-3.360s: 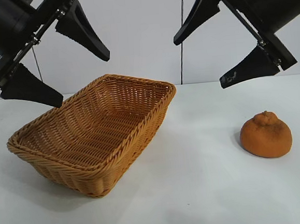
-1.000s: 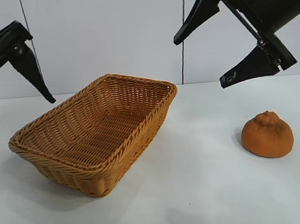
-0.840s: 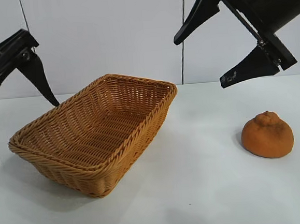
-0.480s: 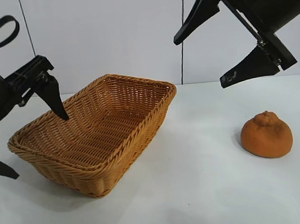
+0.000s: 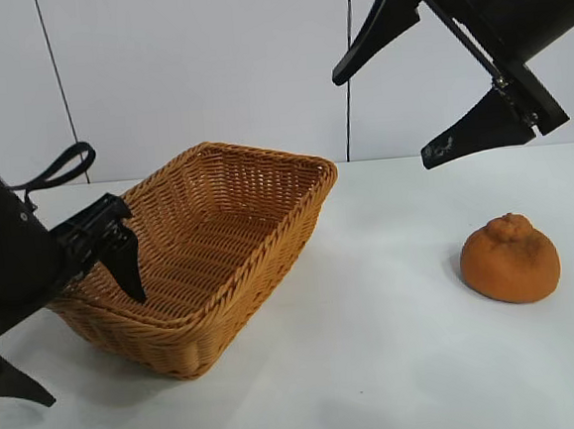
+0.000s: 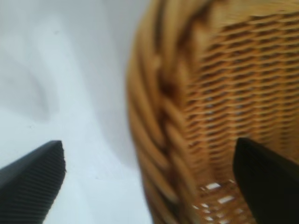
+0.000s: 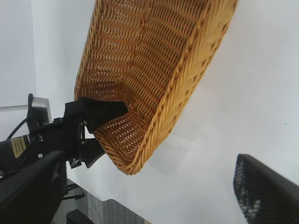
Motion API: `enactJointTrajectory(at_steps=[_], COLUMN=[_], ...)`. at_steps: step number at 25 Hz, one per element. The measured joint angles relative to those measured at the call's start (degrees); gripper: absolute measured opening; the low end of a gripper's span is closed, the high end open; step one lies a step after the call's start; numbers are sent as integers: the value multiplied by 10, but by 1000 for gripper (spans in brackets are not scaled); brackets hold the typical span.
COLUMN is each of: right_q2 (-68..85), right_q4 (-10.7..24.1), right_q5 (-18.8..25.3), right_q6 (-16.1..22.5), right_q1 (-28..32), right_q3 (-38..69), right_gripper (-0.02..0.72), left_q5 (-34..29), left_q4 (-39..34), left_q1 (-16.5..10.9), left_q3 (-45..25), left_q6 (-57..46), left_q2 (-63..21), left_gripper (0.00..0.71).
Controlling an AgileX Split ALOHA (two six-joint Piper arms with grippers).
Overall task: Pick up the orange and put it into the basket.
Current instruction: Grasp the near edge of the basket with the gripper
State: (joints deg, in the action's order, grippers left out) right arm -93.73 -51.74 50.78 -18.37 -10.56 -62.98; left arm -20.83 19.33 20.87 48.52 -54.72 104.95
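The orange [image 5: 509, 260], squat and bumpy with a knob on top, rests on the white table at the right, with no gripper touching it. The tan wicker basket [image 5: 267, 271] stands left of centre. My left gripper [image 5: 72, 326] is low at the basket's left end and open, one finger inside the basket and the other outside. In the left wrist view the braided rim [image 6: 156, 116] runs between the wide-apart jaws of the left gripper [image 6: 148, 144]. My right gripper [image 5: 381, 118] hangs open high above the table, up and left of the orange. The orange does not show in either wrist view.
The white table [image 5: 379, 366] stretches between basket and orange. A white wall panel [image 5: 205, 62] stands behind. The right wrist view shows the basket [image 7: 187, 84], the left arm [image 7: 88, 126] at its far end, the right gripper [image 7: 149, 172], and the table's edge with grey floor [image 7: 93, 205] beyond.
The left arm has come down from high at the left to the basket's left end, and its open jaws now straddle the rim. The right arm, orange and basket have stayed put.
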Motion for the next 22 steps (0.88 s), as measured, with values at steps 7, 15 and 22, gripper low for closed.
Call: enactJointTrajectory(at_steps=[7,15,22], right_q2=[0,0,0], right_q4=[0,0,0], right_q5=[0,0,0], right_q6=[0,0,0], right_q1=[0,0,0], right_q3=[0,0,0], right_gripper=[664,664,664], left_q5=[19,37,-22], left_q4=[0,16,17], left_q1=[0,0,2], left_q3=[0,0,40], left_q6=[0,-11,3], left_q2=[2,2,4], left_gripper=[523,106,85])
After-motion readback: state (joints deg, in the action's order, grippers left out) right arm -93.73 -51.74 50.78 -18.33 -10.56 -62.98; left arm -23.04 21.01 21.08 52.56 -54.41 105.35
